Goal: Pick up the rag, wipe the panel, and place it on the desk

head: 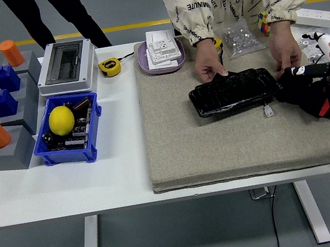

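Observation:
A glossy black panel (232,91) lies on the beige felt mat (244,142), right of centre. A person across the table holds it at both ends, one hand (209,65) on its far left edge and the other hand (285,54) at its right end. My right hand (309,91) reaches in from the right edge and sits just right of the panel. It is open above a bunched black rag (321,105) with a red tag. Black fingers and black cloth are hard to tell apart. My left arm is out of sight.
On the table's left stand a blue bin (68,130) holding a yellow ball, grey blocks (10,146) with orange and blue pegs, and a grey box (67,67). At the back are a tape measure (109,67), a purple tray (162,64) of white parts, a parts bag (239,38) and a colour cube (263,23).

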Available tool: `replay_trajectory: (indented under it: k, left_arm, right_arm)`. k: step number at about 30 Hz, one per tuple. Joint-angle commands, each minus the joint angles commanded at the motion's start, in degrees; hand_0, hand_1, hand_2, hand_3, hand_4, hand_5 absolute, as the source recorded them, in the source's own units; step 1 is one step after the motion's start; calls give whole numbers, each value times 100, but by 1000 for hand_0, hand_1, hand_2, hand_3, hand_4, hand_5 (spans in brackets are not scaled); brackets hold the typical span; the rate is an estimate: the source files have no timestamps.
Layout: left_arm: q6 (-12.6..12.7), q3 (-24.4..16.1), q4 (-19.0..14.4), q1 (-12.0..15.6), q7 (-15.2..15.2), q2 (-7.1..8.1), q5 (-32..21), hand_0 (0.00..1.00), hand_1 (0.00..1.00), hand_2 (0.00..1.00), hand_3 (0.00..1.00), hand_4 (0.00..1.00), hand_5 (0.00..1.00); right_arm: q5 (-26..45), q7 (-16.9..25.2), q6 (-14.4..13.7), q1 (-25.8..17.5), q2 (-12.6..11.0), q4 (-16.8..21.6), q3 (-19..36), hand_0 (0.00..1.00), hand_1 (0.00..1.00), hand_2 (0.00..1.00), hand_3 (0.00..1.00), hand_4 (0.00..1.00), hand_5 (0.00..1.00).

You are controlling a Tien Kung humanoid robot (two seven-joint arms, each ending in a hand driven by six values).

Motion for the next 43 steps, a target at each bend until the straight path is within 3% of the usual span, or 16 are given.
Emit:
replay_trajectory:
  k: [13, 43]
  left_arm:
    - [1, -17, 0, -18, 2, -19, -10, 640, 689, 722, 566, 593, 465]
    - [2, 5, 0, 0, 3, -26, -14, 640, 689, 722, 566, 593, 465]
  right_arm:
    - [71, 285, -268, 36, -30, -7, 50, 777, 737, 821, 815, 998, 566]
    - [61, 319, -363, 35, -26, -28, 43, 742, 703, 782, 753, 998, 532]
